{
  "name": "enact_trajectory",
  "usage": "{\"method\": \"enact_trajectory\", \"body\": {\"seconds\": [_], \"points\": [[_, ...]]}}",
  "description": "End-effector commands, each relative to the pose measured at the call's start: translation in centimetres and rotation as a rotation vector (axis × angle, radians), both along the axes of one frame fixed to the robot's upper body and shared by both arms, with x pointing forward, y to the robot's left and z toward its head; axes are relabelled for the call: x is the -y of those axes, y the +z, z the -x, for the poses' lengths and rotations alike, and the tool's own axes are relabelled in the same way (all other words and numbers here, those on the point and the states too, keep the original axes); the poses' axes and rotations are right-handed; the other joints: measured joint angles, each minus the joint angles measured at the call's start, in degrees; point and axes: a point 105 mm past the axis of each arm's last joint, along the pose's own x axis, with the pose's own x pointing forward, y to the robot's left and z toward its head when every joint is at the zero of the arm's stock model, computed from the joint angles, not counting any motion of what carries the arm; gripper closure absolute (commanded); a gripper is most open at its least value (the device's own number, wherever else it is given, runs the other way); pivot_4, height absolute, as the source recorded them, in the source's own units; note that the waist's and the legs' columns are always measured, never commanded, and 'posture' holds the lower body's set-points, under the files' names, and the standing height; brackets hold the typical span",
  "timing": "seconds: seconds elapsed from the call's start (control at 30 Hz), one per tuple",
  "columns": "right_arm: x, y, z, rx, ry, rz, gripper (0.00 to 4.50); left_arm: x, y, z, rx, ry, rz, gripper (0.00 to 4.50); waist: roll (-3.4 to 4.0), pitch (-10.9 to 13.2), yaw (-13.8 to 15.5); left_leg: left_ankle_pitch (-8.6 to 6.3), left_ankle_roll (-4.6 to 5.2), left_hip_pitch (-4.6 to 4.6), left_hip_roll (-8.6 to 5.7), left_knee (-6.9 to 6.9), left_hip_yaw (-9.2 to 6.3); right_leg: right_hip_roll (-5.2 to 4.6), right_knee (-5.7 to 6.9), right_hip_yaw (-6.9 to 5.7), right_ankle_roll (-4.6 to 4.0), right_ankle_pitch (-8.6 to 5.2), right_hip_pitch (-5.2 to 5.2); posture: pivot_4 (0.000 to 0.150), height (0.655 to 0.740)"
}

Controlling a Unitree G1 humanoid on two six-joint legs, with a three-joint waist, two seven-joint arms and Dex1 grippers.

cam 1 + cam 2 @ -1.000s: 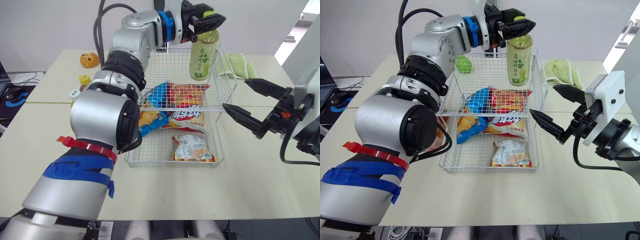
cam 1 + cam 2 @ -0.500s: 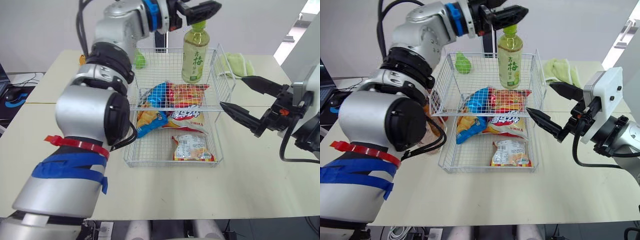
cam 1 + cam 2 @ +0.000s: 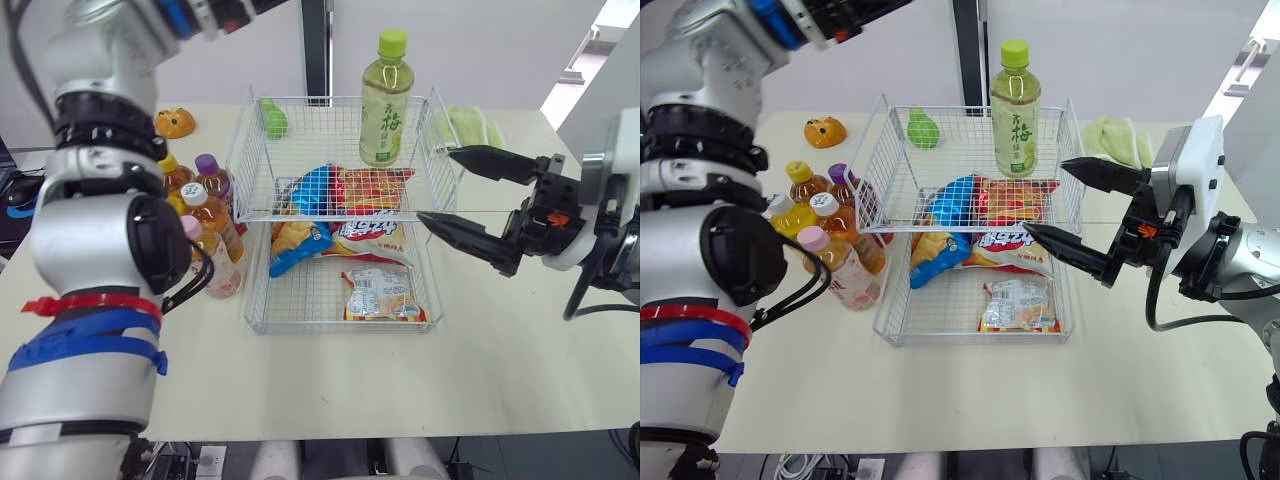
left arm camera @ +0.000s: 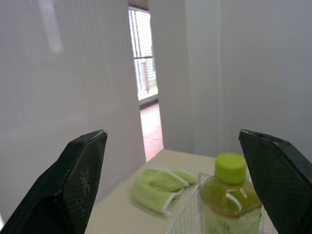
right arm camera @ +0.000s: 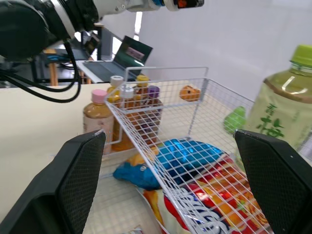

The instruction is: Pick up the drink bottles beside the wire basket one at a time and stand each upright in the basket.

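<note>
White-coated metal wire, thin and smooth, for the basket [image 3: 250,150]. Inside, at 12 o'clock, a clear, glossy plastic bottle [image 3: 385,100] with a printed label. Below it, shiny, crinkled foil snack packets [image 3: 378,295]. At 9 o'clock of the basket, more clear plastic bottles [image 3: 205,215]. Soft green cloth [image 3: 470,128] at 1 o'clock. Smooth, matt, pale desk [image 3: 330,390]. Matt black, finely gridded fingers [image 5: 78,185] on the right gripper [image 3: 435,184].

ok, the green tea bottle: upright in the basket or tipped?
Upright. The green tea bottle stands cap-up inside the far end of the wire basket, with nothing gripping it.
</note>
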Motion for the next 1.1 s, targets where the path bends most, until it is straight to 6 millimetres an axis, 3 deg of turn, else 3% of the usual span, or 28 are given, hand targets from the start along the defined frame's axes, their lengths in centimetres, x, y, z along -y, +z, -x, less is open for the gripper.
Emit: {"method": "enact_trajectory", "body": {"seconds": [0.03,0.13,0.27,0.47,0.6,0.67,0.87,1.1], "points": [[-0.8,0.3,0.4,0.026,0.085,0.007,0.0,-3.0,1.4,2.2,0.078,0.08,0.029,0.03,0.0,0.0,0.12,0.0,0.0,-0.01,0.01,0.02,0.0,0.0,0.0,0.0,0.0,0.0,0.0,0.15,0.74],[-1.3,-0.2,0.4,0.015,0.148,0.026,0.0,-5.3,-0.1,3.2,0.065,0.162,0.019,0.03,0.0,0.0,0.47,0.0,-0.01,-0.06,0.0,0.09,-0.04,-0.03,-0.04,-0.03,0.0,0.0,0.0,0.15,0.74],[-2.3,-1.2,0.5,-0.015,0.265,0.052,0.0,-10.4,-2.4,5.6,0.042,0.336,0.077,0.03,0.0,0.0,0.55,0.0,-0.01,-0.05,0.0,0.17,-0.08,-0.08,-0.02,-0.05,0.0,0.0,0.05,0.15,0.74],[-3.4,-2.6,1.1,-0.045,0.418,0.075,0.0,-13.8,-5.7,8.9,0.006,0.48,0.114,0.03,0.0,0.0,0.67,-0.01,0.0,0.03,0.03,0.27,-0.18,-0.08,0.03,-0.09,-0.01,0.01,0.19,0.15,0.74],[-3.7,-3.8,1.1,-0.046,0.453,0.068,0.0,-16.5,-9.3,11.5,-0.043,0.611,0.098,0.03,0.0,0.0,0.75,-0.01,0.0,0.11,0.06,0.31,-0.22,-0.11,0.04,-0.08,-0.01,0.01,0.27,0.15,0.74],[-3.7,-4.0,1.0,-0.049,0.454,0.057,0.0,-17.2,-10.3,12.3,-0.062,0.644,0.102,0.03,-0.01,0.0,0.83,-0.01,0.0,0.17,0.05,0.3,-0.21,-0.11,0.07,-0.07,-0.01,0.01,0.3,0.15,0.74],[-3.2,-5.1,1.0,-0.074,0.431,0.055,0.0,-20.5,-16.9,16.1,-0.207,0.802,0.135,0.03,0.0,-0.01,0.87,-0.01,0.0,0.51,0.09,0.12,-0.23,-0.19,0.02,0.0,-0.04,0.03,0.52,0.15,0.74],[-3.0,-5.0,0.8,-0.07,0.403,0.044,0.0,-21.6,-23.8,19.7,-0.388,0.932,0.149,0.03,-0.04,-0.03,0.89,-0.02,0.0,0.57,0.14,0.09,-0.27,-0.17,-0.03,0.01,-0.11,0.07,0.66,0.15,0.74]]}}
